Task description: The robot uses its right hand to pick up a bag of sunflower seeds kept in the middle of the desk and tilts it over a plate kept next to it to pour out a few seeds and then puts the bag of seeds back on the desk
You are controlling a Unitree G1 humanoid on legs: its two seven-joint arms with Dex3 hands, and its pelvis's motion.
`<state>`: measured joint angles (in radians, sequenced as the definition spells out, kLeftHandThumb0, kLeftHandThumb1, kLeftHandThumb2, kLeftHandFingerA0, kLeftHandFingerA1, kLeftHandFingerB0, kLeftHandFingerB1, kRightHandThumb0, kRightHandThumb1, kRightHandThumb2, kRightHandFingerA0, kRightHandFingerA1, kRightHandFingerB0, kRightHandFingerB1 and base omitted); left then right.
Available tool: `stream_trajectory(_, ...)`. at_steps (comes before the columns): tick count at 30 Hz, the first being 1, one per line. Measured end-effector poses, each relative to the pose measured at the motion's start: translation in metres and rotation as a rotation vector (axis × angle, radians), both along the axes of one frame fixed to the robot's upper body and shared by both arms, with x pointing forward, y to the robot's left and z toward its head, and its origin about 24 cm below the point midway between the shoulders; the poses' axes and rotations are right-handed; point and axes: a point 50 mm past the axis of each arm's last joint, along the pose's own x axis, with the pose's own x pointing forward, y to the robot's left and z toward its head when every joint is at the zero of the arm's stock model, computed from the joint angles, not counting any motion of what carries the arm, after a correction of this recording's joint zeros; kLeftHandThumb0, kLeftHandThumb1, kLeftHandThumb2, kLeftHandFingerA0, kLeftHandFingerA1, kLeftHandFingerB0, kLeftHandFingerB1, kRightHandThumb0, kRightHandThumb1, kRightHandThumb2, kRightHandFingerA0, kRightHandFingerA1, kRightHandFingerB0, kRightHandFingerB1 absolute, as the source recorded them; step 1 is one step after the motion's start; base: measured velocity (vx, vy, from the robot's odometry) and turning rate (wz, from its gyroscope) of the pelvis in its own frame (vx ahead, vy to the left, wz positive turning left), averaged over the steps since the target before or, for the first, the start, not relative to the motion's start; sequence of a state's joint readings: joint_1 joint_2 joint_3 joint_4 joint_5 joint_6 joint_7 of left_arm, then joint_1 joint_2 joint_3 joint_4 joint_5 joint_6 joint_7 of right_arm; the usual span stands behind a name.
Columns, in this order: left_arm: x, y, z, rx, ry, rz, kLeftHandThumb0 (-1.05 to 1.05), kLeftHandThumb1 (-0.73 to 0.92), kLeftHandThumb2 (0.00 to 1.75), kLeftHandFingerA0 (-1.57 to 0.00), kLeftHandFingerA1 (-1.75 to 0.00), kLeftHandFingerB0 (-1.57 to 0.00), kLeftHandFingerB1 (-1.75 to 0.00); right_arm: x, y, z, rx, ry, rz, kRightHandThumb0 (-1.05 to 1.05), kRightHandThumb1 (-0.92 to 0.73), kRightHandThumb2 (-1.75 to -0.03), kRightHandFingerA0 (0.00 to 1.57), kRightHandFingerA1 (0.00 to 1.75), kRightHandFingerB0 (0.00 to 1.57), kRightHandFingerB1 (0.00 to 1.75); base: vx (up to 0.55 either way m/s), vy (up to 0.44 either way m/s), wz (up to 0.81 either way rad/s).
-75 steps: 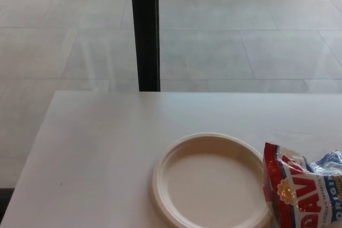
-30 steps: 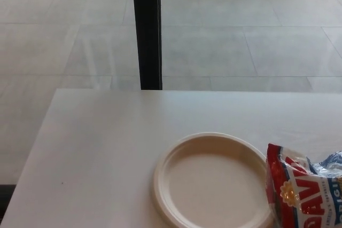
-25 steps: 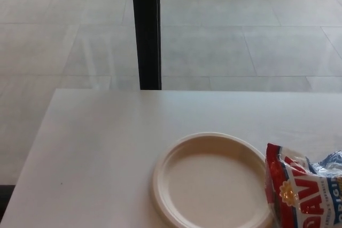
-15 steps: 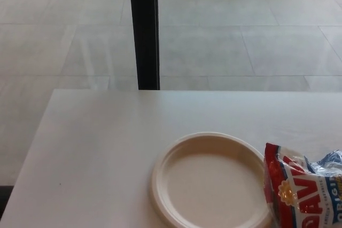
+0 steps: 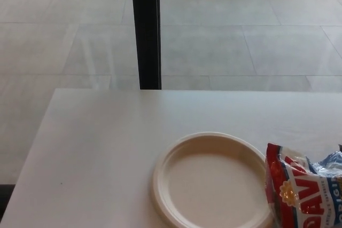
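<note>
1. Pale grey floor tiles [image 5: 240,41] fill the upper half of the head view, seen beyond the desk's far edge, with faint streaks of reflected light across them.
2. Rising from behind the desk's far edge, a black vertical post [image 5: 146,30] runs up and out of the top of the picture, standing left of the plate's line.
3. Below that, the white desk [image 5: 101,148] spreads across the lower half of the picture, its left edge slanting toward the bottom-left corner.
4. On the desk sits 1 cream plate [image 5: 176,156], round with a raised rim, its near edge cut off by the bottom of the picture.
5. Just right of the plate, touching or overlapping its right rim, lies the bag of sunflower seeds [image 5: 302,196], red, white and blue with large red letters, its crumpled silvery top pointing toward the right edge.
6. Neither the left hand nor the right hand shows here, so their state cannot be told.
</note>
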<state>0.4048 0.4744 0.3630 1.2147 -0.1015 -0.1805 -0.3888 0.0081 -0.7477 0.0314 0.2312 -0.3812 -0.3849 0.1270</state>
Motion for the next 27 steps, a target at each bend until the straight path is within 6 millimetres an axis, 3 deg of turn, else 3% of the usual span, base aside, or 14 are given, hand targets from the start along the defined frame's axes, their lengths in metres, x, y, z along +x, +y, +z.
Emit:
stream_trajectory(5,0.001,0.0,0.0,0.0,-0.003,0.006,-0.51,0.69,0.69,-0.39,-0.73,-0.22,-0.53,0.0,0.005,-0.005,-0.06,0.015,0.029,-0.56,-0.43,-0.67,0.0,0.07,0.03,0.06,0.0,0.0,0.0)
stream_trajectory(7,0.002,0.0,0.0,-0.001,-0.005,0.006,-0.56,0.6,0.88,-0.28,-0.64,-0.2,-0.55,-0.001,0.007,-0.009,-0.084,0.027,0.045,-0.55,-0.32,-0.68,0.0,0.21,0.0,0.1,0.0,0.0,0.0)
stream_trajectory(8,0.002,0.0,0.0,-0.001,-0.005,0.007,-0.55,0.7,0.66,-0.3,-0.63,-0.22,-0.51,-0.001,0.008,-0.011,-0.092,0.032,0.05,-0.56,-0.32,-0.69,0.0,0.22,0.0,0.1,0.0,0.0,0.0)
stream_trajectory(9,0.002,0.0,0.0,0.001,-0.003,0.005,-0.57,0.59,0.89,-0.29,-0.65,-0.19,-0.56,-0.002,0.009,-0.013,-0.103,0.037,0.057,-0.56,-0.45,-0.66,0.0,0.02,0.01,0.05,0.0,0.0,0.0)
stream_trajectory(10,0.002,0.0,0.0,0.001,-0.003,0.003,-0.56,0.68,0.69,-0.32,-0.68,-0.2,-0.52,-0.002,0.01,-0.014,-0.111,0.041,0.063,-0.53,-0.45,-0.66,0.0,0.01,0.06,0.06,0.0,0.0,0.0)
stream_trajectory(16,0.001,0.0,0.0,-0.002,-0.002,0.003,-0.55,0.71,0.67,-0.35,-0.67,-0.22,-0.52,-0.002,0.012,-0.02,-0.152,0.05,0.083,-0.49,-0.43,-0.65,0.0,0.04,0.02,0.06,0.0,0.0,0.0)
stream_trajectory(17,0.002,0.0,0.0,-0.002,-0.001,0.0,-0.58,0.61,0.9,-0.3,-0.65,-0.2,-0.55,-0.001,0.012,-0.021,-0.157,0.051,0.082,-0.48,-0.42,-0.64,0.0,0.02,0.06,0.05,0.0,0.0,0.0)
stream_trajectory(18,0.002,0.0,0.0,-0.002,-0.001,-0.001,-0.54,0.71,0.68,-0.51,-0.93,-0.22,-0.53,0.001,0.012,-0.022,-0.162,0.053,0.082,-0.47,-0.43,-0.66,0.0,0.06,0.0,0.08,0.0,0.0,0.0)
stream_trajectory(19,0.002,0.0,0.0,-0.002,-0.001,-0.002,-0.54,0.71,0.68,-0.37,-0.81,-0.2,-0.51,0.002,0.012,-0.022,-0.167,0.054,0.083,-0.47,-0.4,-0.64,0.0,0.07,0.03,0.05,0.0,0.0,0.0)
stream_trajectory(22,0.002,0.0,0.0,-0.002,-0.003,-0.002,-0.52,0.71,0.68,-0.46,-0.81,-0.25,-0.54,0.006,0.012,-0.022,-0.179,0.051,0.079,-0.46,-0.41,-0.62,0.0,0.0,0.1,0.0,0.0,0.0,0.0)
stream_trajectory(24,0.002,0.001,0.0,-0.001,-0.004,0.0,-0.51,0.71,0.68,-0.35,-0.7,-0.23,-0.53,0.007,0.013,-0.022,-0.186,0.049,0.082,-0.46,-0.43,-0.63,0.0,0.0,0.12,0.02,0.0,0.0,0.0)
stream_trajectory(25,0.002,0.001,0.0,-0.001,-0.004,0.003,-0.52,0.72,0.67,-0.32,-0.65,-0.18,-0.5,0.008,0.013,-0.022,-0.187,0.046,0.083,-0.47,-0.28,-0.7,0.0,0.32,0.0,0.17,0.0,0.0,0.0)
stream_trajectory(26,0.002,0.001,0.0,-0.001,-0.004,0.004,-0.52,0.72,0.67,-0.32,-0.65,-0.18,-0.5,0.009,0.014,-0.021,-0.188,0.043,0.083,-0.47,-0.28,-0.7,0.0,0.32,0.0,0.17,0.0,0.0,0.0)
stream_trajectory(27,0.002,0.001,0.0,0.0,-0.002,0.006,-0.55,0.7,0.68,-0.35,-0.68,-0.2,-0.52,0.01,0.014,-0.021,-0.188,0.039,0.084,-0.47,-0.43,-0.67,0.0,0.09,0.01,0.11,0.0,0.0,0.0)
